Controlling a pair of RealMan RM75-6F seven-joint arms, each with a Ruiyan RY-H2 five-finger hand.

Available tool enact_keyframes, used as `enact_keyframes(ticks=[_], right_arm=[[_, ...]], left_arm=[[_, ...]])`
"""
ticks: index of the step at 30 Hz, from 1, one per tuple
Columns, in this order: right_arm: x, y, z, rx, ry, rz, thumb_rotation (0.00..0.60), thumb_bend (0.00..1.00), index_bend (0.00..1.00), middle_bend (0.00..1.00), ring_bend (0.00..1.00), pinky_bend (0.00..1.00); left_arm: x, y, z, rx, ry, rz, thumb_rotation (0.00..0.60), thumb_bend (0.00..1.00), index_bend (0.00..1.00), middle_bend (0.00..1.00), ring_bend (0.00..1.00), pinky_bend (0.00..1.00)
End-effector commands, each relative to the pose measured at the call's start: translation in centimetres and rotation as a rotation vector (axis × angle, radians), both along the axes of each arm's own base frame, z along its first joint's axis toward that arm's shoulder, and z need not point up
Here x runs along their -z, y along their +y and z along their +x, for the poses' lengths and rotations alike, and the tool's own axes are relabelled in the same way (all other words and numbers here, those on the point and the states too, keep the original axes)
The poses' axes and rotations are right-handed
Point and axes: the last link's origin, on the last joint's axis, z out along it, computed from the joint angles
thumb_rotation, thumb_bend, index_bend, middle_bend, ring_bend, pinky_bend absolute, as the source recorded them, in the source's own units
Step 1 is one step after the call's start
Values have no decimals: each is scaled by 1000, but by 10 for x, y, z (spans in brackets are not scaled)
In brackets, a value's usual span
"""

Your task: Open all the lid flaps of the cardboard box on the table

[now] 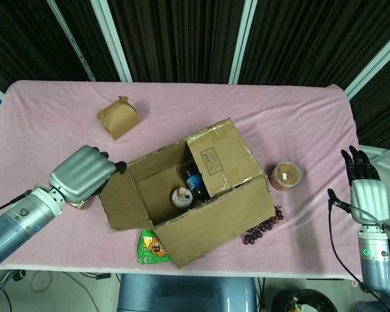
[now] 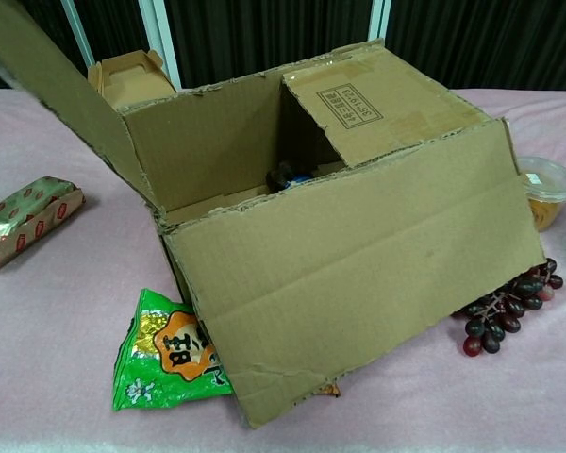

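Observation:
The cardboard box (image 1: 201, 208) (image 2: 358, 255) stands mid-table. Its left flap (image 1: 122, 201) (image 2: 57, 85) leans outward to the left. My left hand (image 1: 84, 174) is beside that flap, with its fingertips (image 1: 119, 167) at the flap's upper edge; it grips nothing that I can see. The right flap (image 1: 220, 158) (image 2: 368, 94), with a printed label, still slopes inward over the opening. The front flap (image 1: 224, 218) (image 2: 377, 274) hangs down outside. A bottle (image 1: 194, 182) and a can (image 1: 181, 197) lie inside. My right hand (image 1: 365, 187) hovers off the table's right edge, fingers straight and holding nothing.
A small carton (image 1: 118, 117) (image 2: 127, 80) sits at the back left. A green snack bag (image 1: 153, 244) (image 2: 165, 349) pokes out under the box's front corner. Grapes (image 1: 263, 227) (image 2: 505, 311) and a lidded tub (image 1: 286, 175) (image 2: 545, 189) lie to the right, a red-gold packet (image 2: 28, 219) to the left.

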Motion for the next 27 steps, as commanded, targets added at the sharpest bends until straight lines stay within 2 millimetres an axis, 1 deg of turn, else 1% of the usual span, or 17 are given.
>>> enact_keyframes(ticks=[1,3,5,8,10,11,14,17,19,20,23,26,27], right_arm=[[0,0,0,1,-3,2,600,319,0,0,0,224],[1,1,0,2,-1,5,600,319,0,0,0,224],[2,1,0,4,2,9,600,319,0,0,0,224],[2,1,0,10,0,12,600,319,0,0,0,224],[2,1,0,10,2,11,600,319,0,0,0,224],[2,1,0,9,3,11,600,319,0,0,0,224],[1,1,1,6,6,13,600,319,0,0,0,224],[-1,1,4,-8,16,6,600,318,0,0,0,224],[-3,1,7,-20,22,1,600,318,0,0,0,224],[-4,1,9,-28,26,-1,600,318,0,0,0,224],[-7,1,14,-45,36,-3,600,319,0,0,0,224],[-9,1,21,-69,53,2,600,319,0,0,0,224],[-10,1,25,-82,62,10,600,319,0,0,0,224]], left_arm=[[-7,-9,-17,-36,-5,11,600,858,340,603,456,529],[-9,-11,-25,-50,-13,18,600,829,338,601,455,527],[-12,-14,-34,-65,-27,29,600,773,333,594,449,521],[-15,-16,-47,-87,-60,50,600,709,310,561,420,477],[-18,-18,-60,-107,-92,72,600,610,245,451,326,377],[-18,-19,-66,-115,-107,84,600,550,205,375,263,315],[-19,-26,-86,-149,-191,139,600,426,147,236,149,196],[-17,-36,-110,-178,-277,220,600,335,92,111,50,110],[-16,-43,-124,-173,-301,286,600,294,49,49,11,68],[-14,-49,-135,-163,-309,336,600,272,26,27,0,49],[-8,-62,-159,-141,-325,455,600,232,3,4,0,35],[-2,-74,-178,-129,-334,543,600,226,0,0,0,17],[3,-81,-188,-131,-333,580,600,224,0,0,0,11]])
